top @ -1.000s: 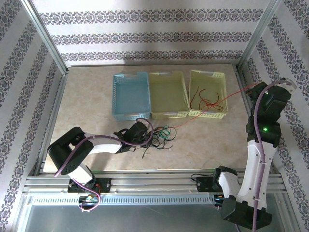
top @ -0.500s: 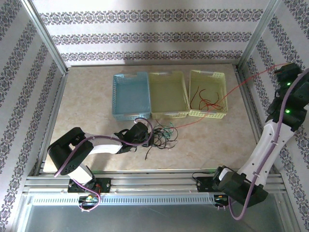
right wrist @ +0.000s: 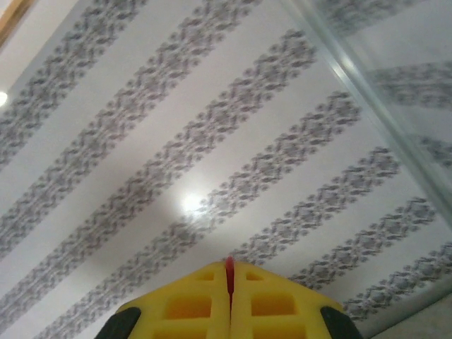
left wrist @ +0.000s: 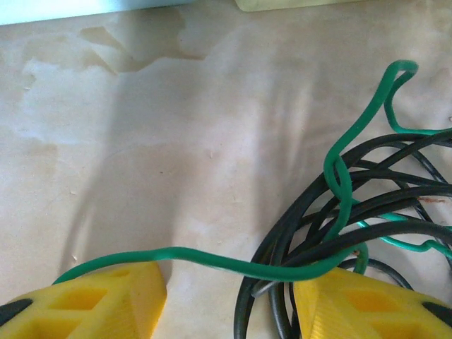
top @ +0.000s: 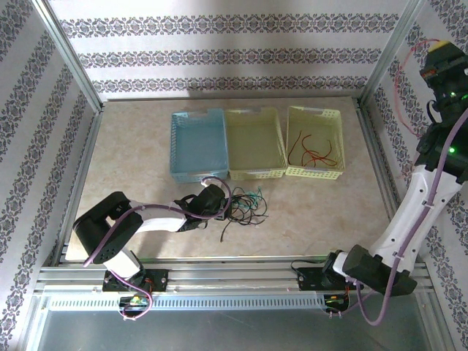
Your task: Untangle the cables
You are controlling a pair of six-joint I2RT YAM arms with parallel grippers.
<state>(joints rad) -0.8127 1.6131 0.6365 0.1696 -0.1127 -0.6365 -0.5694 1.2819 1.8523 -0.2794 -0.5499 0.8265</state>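
While the left pincer (left wrist: 229, 305) stands about half open, a green cable (left wrist: 212, 256) lies slack across its two yellow fingers (left wrist: 106, 296), unclamped. Black cables (left wrist: 395, 226) crowd one finger, too knotted to count. That tangle (top: 245, 207) sits mid-counter (top: 139, 153), just before three baskets: blue (top: 199, 175), pale green (top: 256, 174) and yellow (top: 314, 172). Bare counter lies open to either side. High by the right wall, the right pincer (top: 441, 51) is clamped on a red cable (right wrist: 229, 272), hanging in a long loop. Red strands (top: 314, 155) lie in the yellow basket.
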